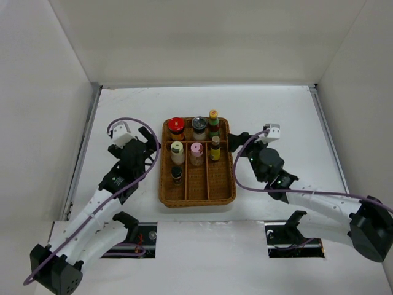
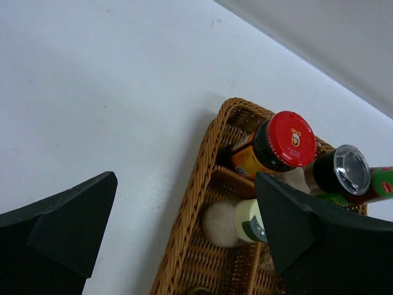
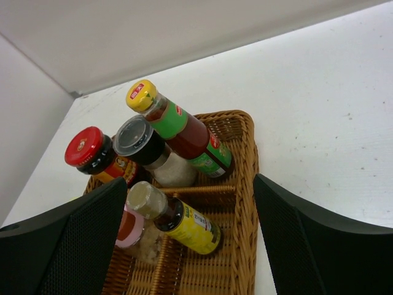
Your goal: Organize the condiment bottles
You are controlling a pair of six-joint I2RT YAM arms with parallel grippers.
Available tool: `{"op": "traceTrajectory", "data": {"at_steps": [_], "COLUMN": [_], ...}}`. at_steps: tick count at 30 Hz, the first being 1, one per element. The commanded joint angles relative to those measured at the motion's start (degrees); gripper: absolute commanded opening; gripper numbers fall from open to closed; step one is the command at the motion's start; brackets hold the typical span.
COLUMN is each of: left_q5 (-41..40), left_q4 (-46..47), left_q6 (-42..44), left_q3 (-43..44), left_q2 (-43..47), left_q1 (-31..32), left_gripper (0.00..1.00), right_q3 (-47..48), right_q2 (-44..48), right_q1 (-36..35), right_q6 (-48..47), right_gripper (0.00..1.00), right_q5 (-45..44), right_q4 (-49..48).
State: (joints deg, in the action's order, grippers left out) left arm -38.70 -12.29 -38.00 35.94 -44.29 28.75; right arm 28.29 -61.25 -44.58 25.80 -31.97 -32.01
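Several condiment bottles stand in the brown wicker tray [image 1: 222, 184]. The back row holds a red-lidded dark jar [image 1: 176, 125], a clear-lidded jar [image 1: 199, 125] and a tall yellow-capped bottle [image 1: 213, 120]. In front of them stand a pale-green-lidded jar [image 1: 177, 150], a pink-lidded jar [image 1: 196, 151], a small yellow-labelled bottle [image 1: 215, 148] and a small dark bottle [image 1: 177, 174]. My left gripper [image 1: 151, 145] is open and empty at the tray's left rim [image 2: 190, 203]. My right gripper [image 1: 237, 147] is open and empty at the tray's right rim [image 3: 245, 184].
White walls close in the table [image 1: 276, 117] at the back and both sides. The tray's front compartments [image 1: 212, 184] hold nothing apart from the pale-green-lidded jar, the pink-lidded jar and the two small bottles. The arm bases sit at the near edge.
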Motion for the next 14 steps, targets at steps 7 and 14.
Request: {"op": "traceTrajectory", "data": {"at_steps": [7, 14], "left_q5": [0.6, 1.9], "left_q4": [1.0, 1.8], "left_q6": [-4.4, -4.4], "left_q3": [0.0, 0.4], "left_q2": [-0.4, -2.8], "left_q1": [-1.4, -0.9], "left_gripper": [1.00, 1.00], "right_q3": [-0.9, -0.6], "right_q2": [0.4, -0.1], "right_q1": [1.7, 1.7], "right_q6": [1.9, 2.2], "right_gripper": [0.83, 0.81], "right_q5": [-0.1, 0.7], "right_q4": [-3.9, -3.7]}}
